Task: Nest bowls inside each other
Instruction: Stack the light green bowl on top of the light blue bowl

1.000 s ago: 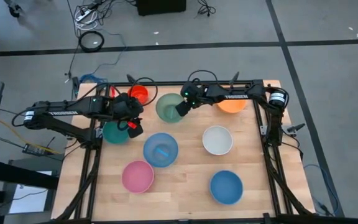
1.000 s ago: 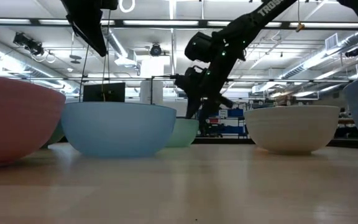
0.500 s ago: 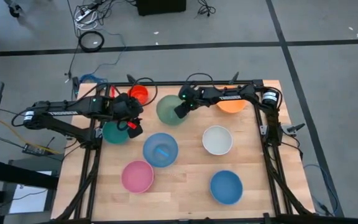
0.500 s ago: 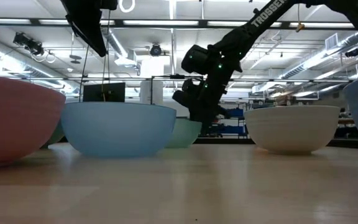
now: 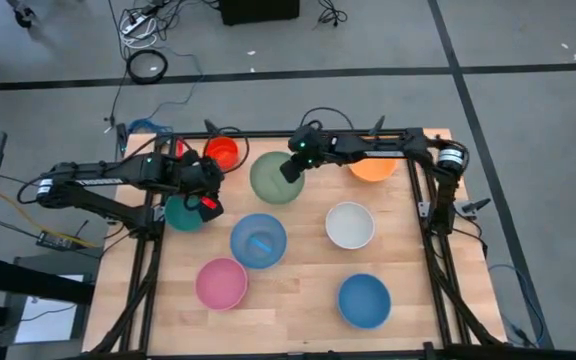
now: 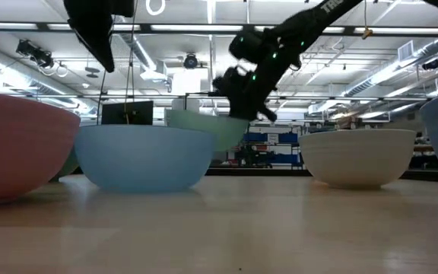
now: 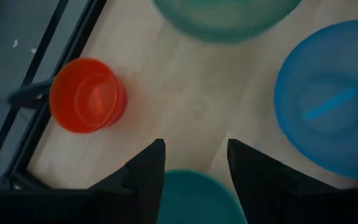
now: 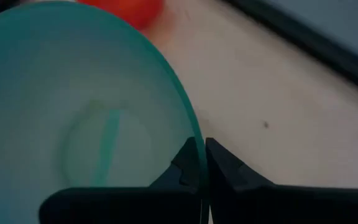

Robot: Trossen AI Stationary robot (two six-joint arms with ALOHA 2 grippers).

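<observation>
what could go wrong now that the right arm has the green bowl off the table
The right gripper pinches only the thin rim of the green bowl, so the tilted bowl could slip or swing out. It hangs close behind the light blue bowl and could clip its rim. The left gripper, open over the teal bowl, waits nearby, so the arms could cross paths.

Evenly lit from overhead; long ceiling light strips (image 6: pixel 204 29) glaring bright in the low view, room behind them crisp. Soft, faint shadows under the bowls on the pale desk (image 5: pixel 298 300) in the high view, no harsh glare. Foreground only mildly soft in the low view: pink bowl (image 6: pixel 14 148) slightly soft and light blue bowl (image 6: pixel 144 157) fairly crisp. Left wrist view soft throughout, red bowl (image 7: pixel 87 95) hazy beyond the dark left pincer (image 7: pixel 193 163). Right wrist view blurred, green bowl (image 8: pixel 79 118) rim a sharp line at the right pincer (image 8: pixel 201 163).
</observation>
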